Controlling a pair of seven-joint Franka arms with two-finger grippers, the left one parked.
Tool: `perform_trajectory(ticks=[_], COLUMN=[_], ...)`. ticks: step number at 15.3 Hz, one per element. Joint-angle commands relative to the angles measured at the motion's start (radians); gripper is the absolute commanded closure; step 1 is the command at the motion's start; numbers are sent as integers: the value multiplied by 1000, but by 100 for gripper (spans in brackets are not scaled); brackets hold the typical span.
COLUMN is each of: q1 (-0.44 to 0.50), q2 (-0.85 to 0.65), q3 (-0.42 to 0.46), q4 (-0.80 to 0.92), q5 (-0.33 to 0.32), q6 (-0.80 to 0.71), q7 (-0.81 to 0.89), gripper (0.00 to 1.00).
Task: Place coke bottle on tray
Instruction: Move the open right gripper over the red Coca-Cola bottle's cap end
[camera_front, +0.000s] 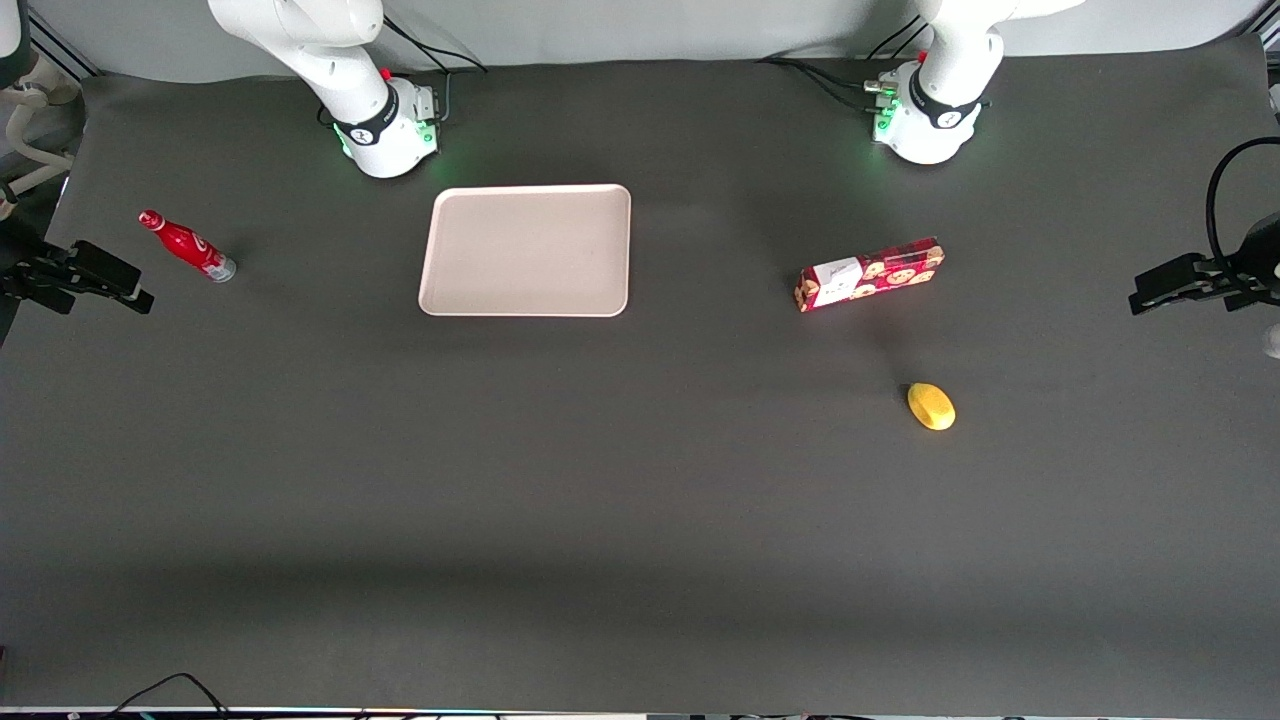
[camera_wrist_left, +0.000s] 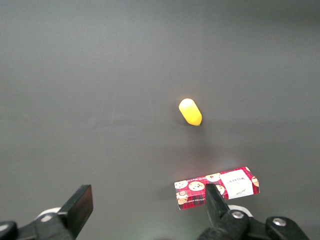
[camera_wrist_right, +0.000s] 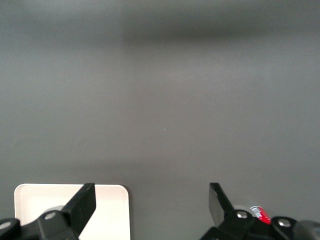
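Note:
The coke bottle (camera_front: 187, 246), slim and red with a red cap and silvery base, rests on the dark table mat at the working arm's end of the table, apart from the tray. The pale beige-pink tray (camera_front: 527, 250) lies flat and bare near the working arm's base. My right gripper (camera_wrist_right: 151, 192) is open and empty, held high over the table at the left edge of the front view. In the right wrist view, a corner of the tray (camera_wrist_right: 112, 210) and a bit of the bottle (camera_wrist_right: 259, 214) show; the rest of the bottle is hidden by the gripper body.
A red cookie box (camera_front: 870, 273) and a yellow oval fruit (camera_front: 931, 406) lie toward the parked arm's end; both show in the left wrist view, the box (camera_wrist_left: 220, 185) and the fruit (camera_wrist_left: 190, 111). Black grippers stick in at both table ends.

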Motion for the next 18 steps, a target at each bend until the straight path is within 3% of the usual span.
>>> perform_trajectory(ticks=[1, 6, 8, 13, 15, 18], q1=[-2, -12, -9, -5, 0, -6], q2=[16, 4, -28, -129, -192, -251], q3=[-1, -27, -65, -255, -313, -436], q4=[23, -47, -120, -328, -439, -569], q5=[-8, -29, -109, -130, -204, -218], q6=[-18, -19, -18, 65, 137, 249], q7=[10, -10, -75, -283, -339, -462], gripper=[0, 0, 0, 0, 0, 0])
